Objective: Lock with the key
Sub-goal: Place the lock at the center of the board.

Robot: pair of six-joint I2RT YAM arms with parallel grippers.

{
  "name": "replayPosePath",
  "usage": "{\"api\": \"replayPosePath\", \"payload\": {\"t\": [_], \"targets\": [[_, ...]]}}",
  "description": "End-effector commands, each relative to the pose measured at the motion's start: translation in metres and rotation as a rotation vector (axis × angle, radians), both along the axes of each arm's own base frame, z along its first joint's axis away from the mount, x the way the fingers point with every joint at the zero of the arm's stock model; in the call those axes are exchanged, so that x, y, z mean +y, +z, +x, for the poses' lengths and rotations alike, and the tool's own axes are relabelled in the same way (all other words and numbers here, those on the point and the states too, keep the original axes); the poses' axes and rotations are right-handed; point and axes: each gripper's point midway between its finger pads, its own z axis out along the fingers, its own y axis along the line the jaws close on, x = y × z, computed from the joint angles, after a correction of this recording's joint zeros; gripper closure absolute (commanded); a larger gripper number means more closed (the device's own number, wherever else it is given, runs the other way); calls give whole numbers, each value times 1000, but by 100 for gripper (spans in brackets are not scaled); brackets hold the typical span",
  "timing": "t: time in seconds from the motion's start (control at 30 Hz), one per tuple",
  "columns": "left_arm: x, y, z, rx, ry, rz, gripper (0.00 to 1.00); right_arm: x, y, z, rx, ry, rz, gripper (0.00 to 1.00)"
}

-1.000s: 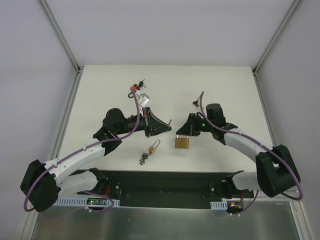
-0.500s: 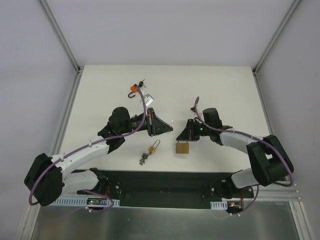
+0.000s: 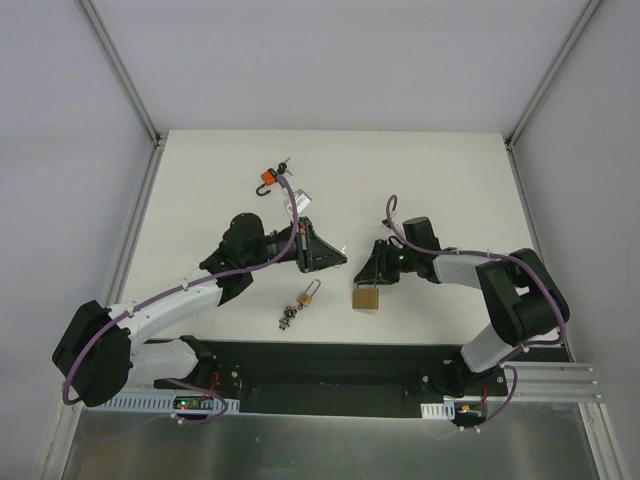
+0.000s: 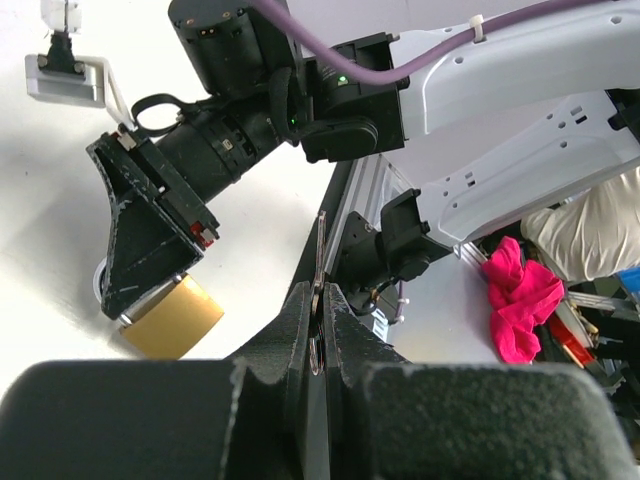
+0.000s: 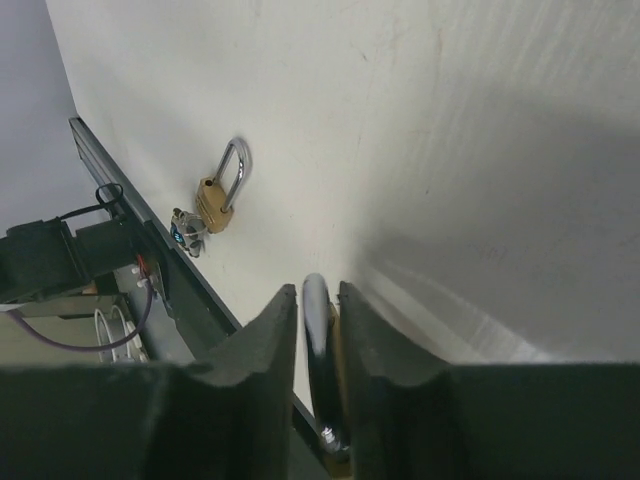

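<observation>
partway, i judge: my left gripper is clamped on the thin silver key, its blade poking out past the fingertips, but the key isn't in any lock yet. the square brass padlock rests mid-way across the white tabletop, just under my right gripper. that gripper's jaws closely flank the padlock's silver shackle; i cannot tell whether they pinch it or stand slack. left to do: seat the key and turn it. room is tight between the two grippers. a smaller brass padlock lies near on the left and the black base rail is close. the far and side edges are well apart.
</observation>
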Motion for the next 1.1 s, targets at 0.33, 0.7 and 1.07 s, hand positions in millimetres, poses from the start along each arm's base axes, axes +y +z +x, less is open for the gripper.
{"api": "replayPosePath", "payload": {"t": [0.33,0.7,1.07], "targets": [[-4,-19,4,69,12,30,100,-19,3,15,-31,-95,-62,53],[-5,-80,9,268,59,131,100,-41,8,16,-80,-130,-166,29],[-8,-135,5,474,66,234,100,-45,20,19,-116,-143,-153,28]]}}
